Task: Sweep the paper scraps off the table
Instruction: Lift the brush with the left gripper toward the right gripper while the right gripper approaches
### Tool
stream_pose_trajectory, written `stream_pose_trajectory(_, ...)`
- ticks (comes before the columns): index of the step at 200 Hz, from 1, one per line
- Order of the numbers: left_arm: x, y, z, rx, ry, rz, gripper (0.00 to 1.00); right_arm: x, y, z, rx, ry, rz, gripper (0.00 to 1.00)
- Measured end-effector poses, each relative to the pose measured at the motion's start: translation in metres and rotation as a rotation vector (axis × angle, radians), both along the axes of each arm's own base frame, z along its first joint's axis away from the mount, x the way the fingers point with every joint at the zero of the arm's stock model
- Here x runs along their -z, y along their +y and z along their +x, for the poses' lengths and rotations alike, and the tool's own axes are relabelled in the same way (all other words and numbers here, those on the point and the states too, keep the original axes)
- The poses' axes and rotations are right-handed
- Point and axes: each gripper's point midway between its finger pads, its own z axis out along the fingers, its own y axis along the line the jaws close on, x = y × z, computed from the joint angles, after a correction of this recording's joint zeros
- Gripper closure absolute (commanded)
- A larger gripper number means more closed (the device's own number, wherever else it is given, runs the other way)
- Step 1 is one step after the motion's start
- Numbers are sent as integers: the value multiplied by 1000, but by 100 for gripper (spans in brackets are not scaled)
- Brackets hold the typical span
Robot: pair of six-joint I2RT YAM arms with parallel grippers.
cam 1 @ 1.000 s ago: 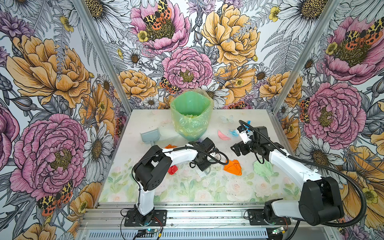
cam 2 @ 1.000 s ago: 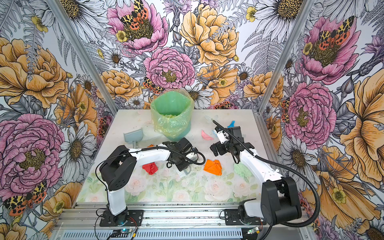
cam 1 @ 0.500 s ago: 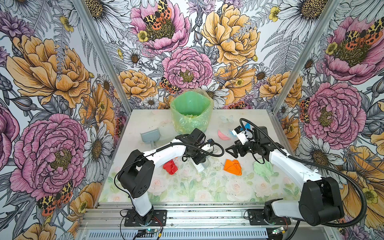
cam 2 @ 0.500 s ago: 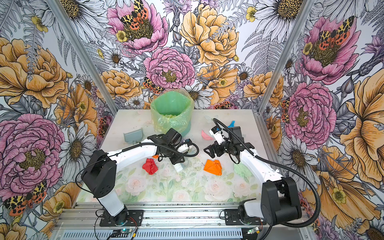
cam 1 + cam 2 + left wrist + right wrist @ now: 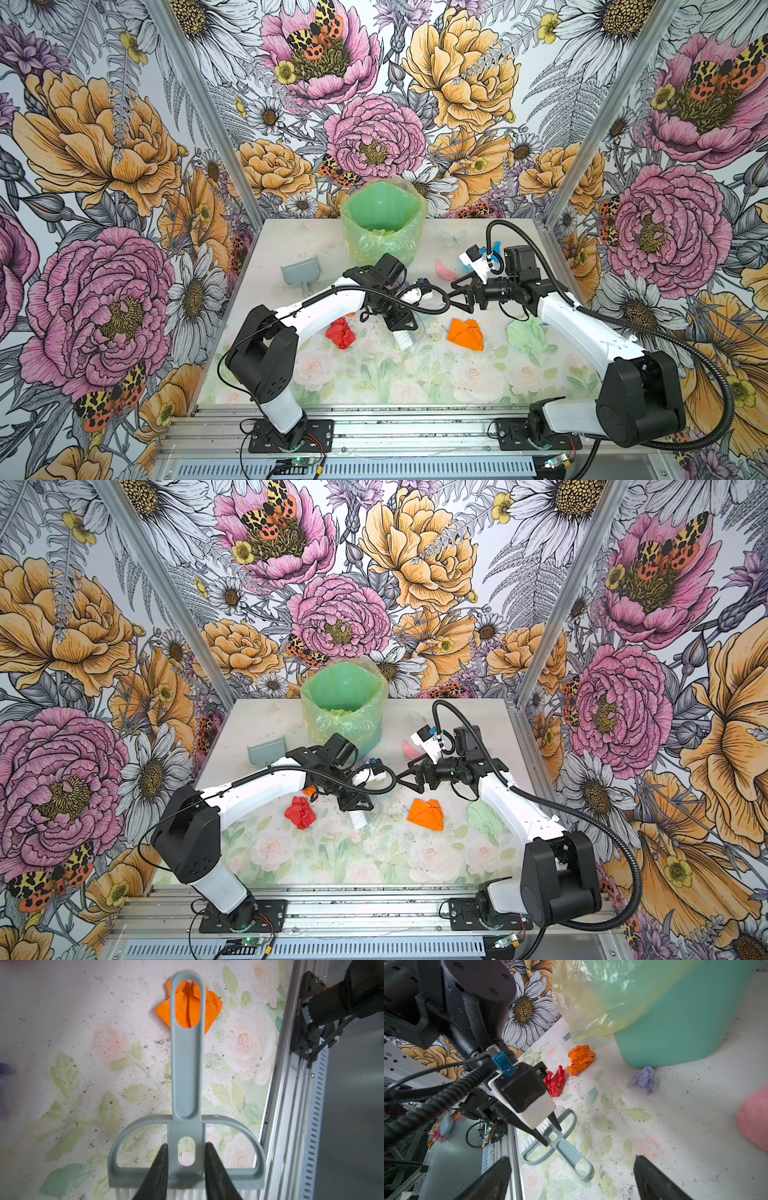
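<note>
No text, brand, number or sign can be read in any view.

Only candidate is in the left wrist view: a short line of small white characters along the edge of the black mounting plate (image 5: 300, 1022). The plate is bolted onto the aluminium rail (image 5: 291, 1105), which borders the table (image 5: 62, 1012). The characters are too small and blurred to make out.

The brush (image 5: 188, 1076) was smooth, matt grey-blue plastic with white bristles. The paper scraps (image 5: 581, 1059) looked crumpled and dull. A thin, glossy film bag (image 5: 591, 1001) lined the smooth green plastic bin (image 5: 685, 1032). The counter (image 5: 72, 1012) was matt, printed and grit-speckled, its edge rail (image 5: 291, 1105) brushed metal.
</note>
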Motion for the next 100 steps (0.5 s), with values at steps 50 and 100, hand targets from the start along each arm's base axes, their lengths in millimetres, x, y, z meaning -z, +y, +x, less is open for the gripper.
stream_pose_trajectory(50, -21, 0, -7, 34, 12, -80, 100, -13, 6, -6, -47, 1, 48, 7)
stream_pose_trajectory(100, -54, -3, -13, 74, -19, -179, 100, -23, 20, -15, -102, -16, 67, 8)
